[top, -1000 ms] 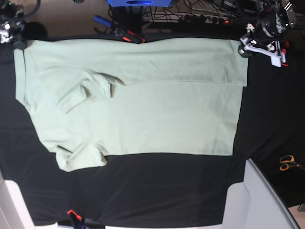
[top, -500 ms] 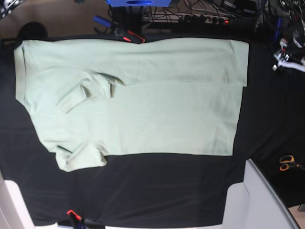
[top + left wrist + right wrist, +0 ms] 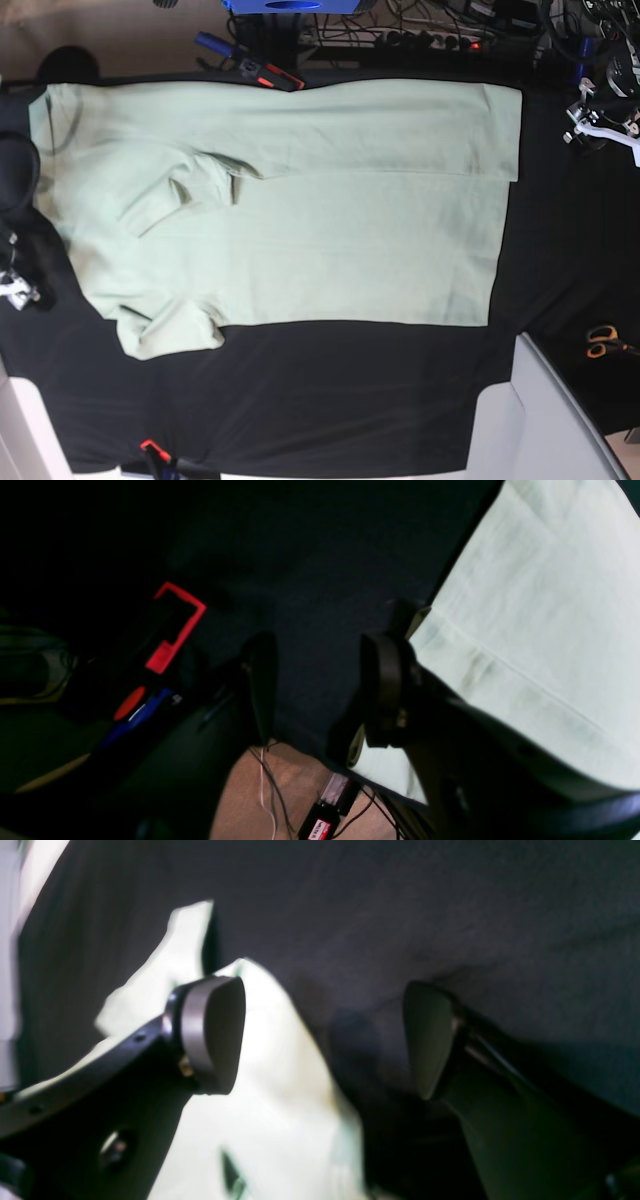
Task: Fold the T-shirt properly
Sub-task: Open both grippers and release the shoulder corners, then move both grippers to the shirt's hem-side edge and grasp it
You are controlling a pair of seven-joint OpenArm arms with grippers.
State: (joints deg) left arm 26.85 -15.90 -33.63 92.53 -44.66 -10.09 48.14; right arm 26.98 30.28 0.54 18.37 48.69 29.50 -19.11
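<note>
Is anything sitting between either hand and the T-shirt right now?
Nothing visible is in the way. The right hand stands open over the T-shirt edge, with only black cloth under its other finger. The left hand is open beside the shirt's hem corner. The scissors lie off to the side.

Black table cloth [image 3: 330, 400], orange-handled scissors [image 3: 603, 341] at its right edge, red-and-black clamp [image 3: 268, 74], blue box [image 3: 290, 5], cables [image 3: 420, 30]
</note>
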